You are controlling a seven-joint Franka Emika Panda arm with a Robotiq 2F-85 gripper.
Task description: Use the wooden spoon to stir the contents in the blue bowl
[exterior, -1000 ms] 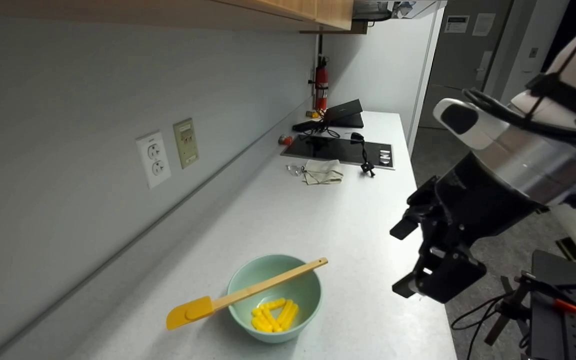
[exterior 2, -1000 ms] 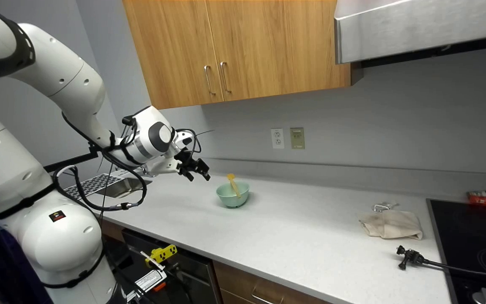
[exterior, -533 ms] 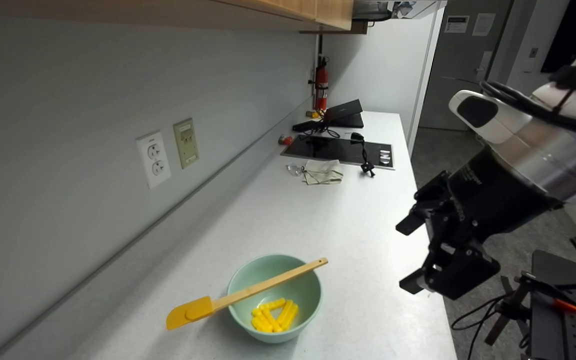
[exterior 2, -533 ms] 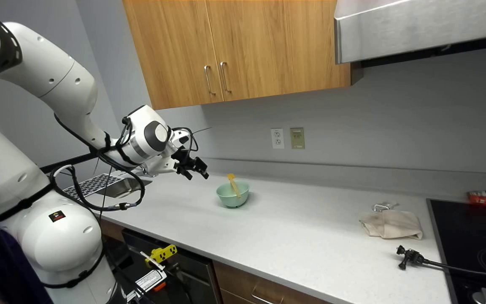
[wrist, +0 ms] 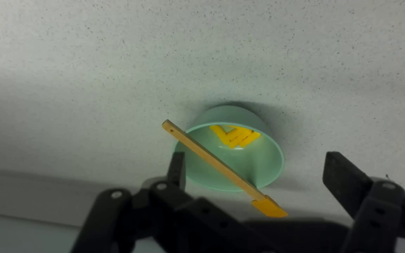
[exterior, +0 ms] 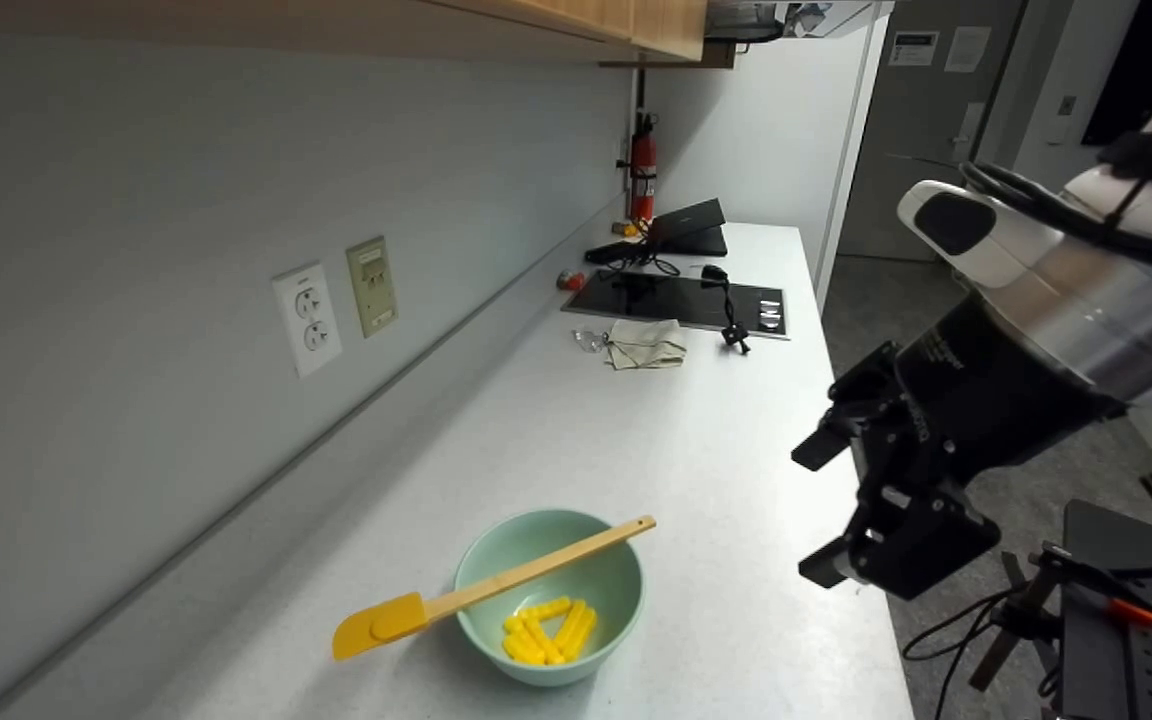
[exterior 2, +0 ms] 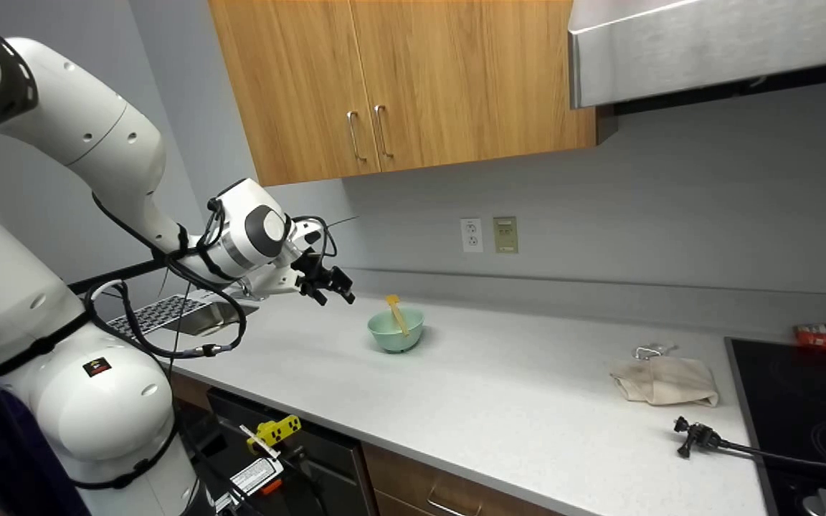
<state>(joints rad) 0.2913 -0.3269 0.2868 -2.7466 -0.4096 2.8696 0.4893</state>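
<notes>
In an exterior view, lower middle: spoon (exterior: 496, 582) just lies across the bowl (exterior: 606, 582), so 1 bump might drop it. In an exterior view, left of center: gripper (exterior 2: 335, 299) spread, nothing grabbed. Wrist view, lower middle: spoon's slanted, so squeezing could twist it tbh.

Can't make out one actual word or number, tbh, way too small or blurry. Just illegible markings on two paper notices (exterior: 913, 48) on the gray door (exterior: 901, 140), the red fire extinguisher (exterior: 643, 155), and a white label (exterior 2: 255, 474) below the countertop (exterior 2: 499, 401). Same with the dark sticker (exterior 2: 96, 367) on the white robot arm (exterior 2: 112, 408) and the pale lettering (exterior: 942, 351) on the black gripper (exterior: 820, 508).
</notes>
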